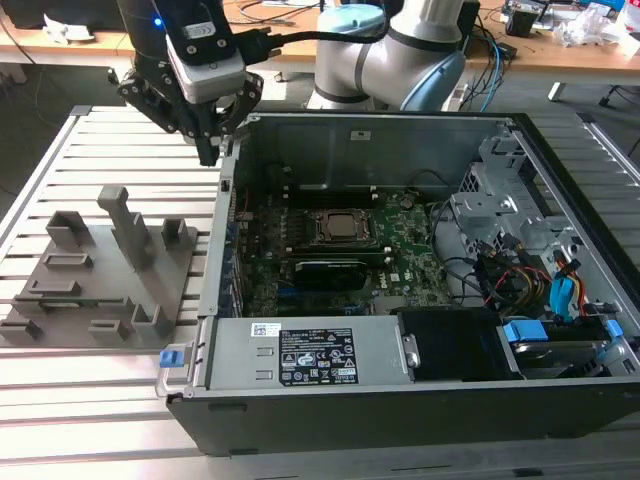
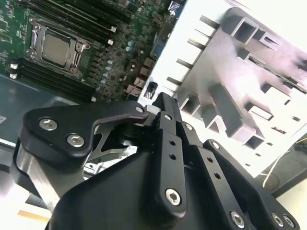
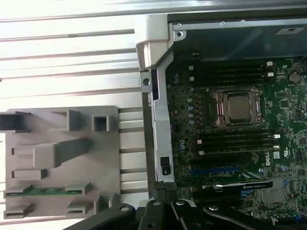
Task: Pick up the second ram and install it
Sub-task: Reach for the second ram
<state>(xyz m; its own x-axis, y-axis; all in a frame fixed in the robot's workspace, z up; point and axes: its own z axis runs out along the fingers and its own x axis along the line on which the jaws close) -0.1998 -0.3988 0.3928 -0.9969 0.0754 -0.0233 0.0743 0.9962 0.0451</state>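
Exterior view first: the end effector [image 1: 212, 150] hovers over the open computer case [image 1: 380, 125], right above the case's wall at its ten o'clock corner. Its fingers look pressed together and there is nothing between them. At nine o'clock from the case, on the exterior view's left, the grey holder tray [image 1: 180, 270] lies flat on the slatted surface [image 1: 100, 150], just beside the case wall. Inside the case, the processor socket [image 1: 340, 228] sits in the middle of the green motherboard [image 1: 400, 250].

Over to the second wrist view: the black end effector [image 2: 162, 101] is seen close up, and the fingers [image 2: 168, 139] run together to a single tip with no load. Beyond that tip is the edge of the case, with the motherboard [image 2: 120, 52] on one side and the tray [image 2: 230, 86] on the other.

Now the first wrist view: there is the ram stick [image 3: 45, 190], a thin green strip lying lengthwise in its slot between two grey blocks of the tray [image 3: 110, 158], well apart from the end effector [image 3: 165, 208]. The case wall stands between tray and motherboard [image 3: 192, 120], and the socket [image 3: 238, 108] has dark slots on both sides.
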